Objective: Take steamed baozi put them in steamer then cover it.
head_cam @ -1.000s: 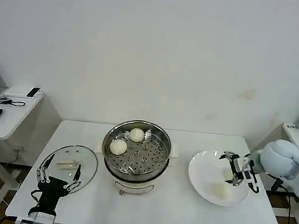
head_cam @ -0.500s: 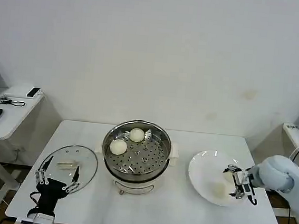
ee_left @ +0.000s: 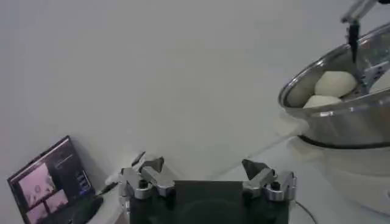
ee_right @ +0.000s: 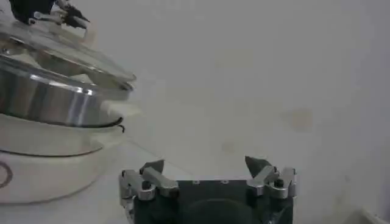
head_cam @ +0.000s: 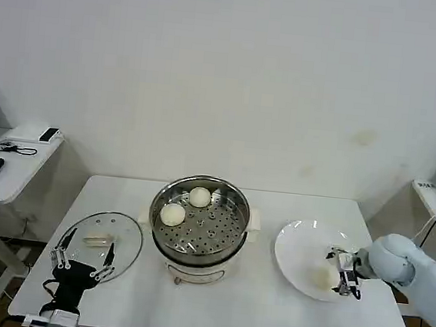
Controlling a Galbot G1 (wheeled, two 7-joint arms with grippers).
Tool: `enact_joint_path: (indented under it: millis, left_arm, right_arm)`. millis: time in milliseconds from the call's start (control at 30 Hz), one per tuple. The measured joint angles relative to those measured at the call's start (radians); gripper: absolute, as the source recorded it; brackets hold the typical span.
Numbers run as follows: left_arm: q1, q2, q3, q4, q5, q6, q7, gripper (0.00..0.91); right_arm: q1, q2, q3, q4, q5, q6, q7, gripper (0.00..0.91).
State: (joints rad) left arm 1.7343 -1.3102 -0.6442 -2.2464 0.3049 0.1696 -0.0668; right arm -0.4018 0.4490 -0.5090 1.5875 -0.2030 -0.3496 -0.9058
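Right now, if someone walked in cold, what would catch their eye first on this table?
The shiny steamer at the table's middle, uncovered, with two steamed baozi at the left and back of its perforated tray. To its right, the right gripper, jaws open, sits low over the white plate beside another bun. The glass lid lies flat on the left, the left gripper at its near edge.

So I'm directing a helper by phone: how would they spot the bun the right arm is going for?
Start at the white table and find the flat white plate to the right of the shiny steamer. The bun lies near the plate's front edge, just beside the right gripper. Unlike the two buns in the steamer, it sits on the plate.
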Motion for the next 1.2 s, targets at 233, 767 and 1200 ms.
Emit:
enact_joint_path:
  millis: [233, 767, 1200]
  left_arm:
    - [-0.002, 0.001, 0.0, 0.003, 0.0, 0.0, 0.0, 0.907]
    - [-0.008, 0.003, 0.004, 0.01, -0.001, 0.0, 0.0, 0.907]
    - [-0.002, 0.001, 0.0, 0.006, -0.002, -0.001, -0.001, 0.907]
  right_arm:
    - [0.011, 0.013, -0.018, -0.019, 0.025, -0.051, -0.007, 0.826]
    - [0.051, 0.03, -0.066, -0.052, 0.062, -0.117, -0.025, 0.645]
    - [0.094, 0.06, -0.104, -0.087, 0.083, -0.134, -0.03, 0.534]
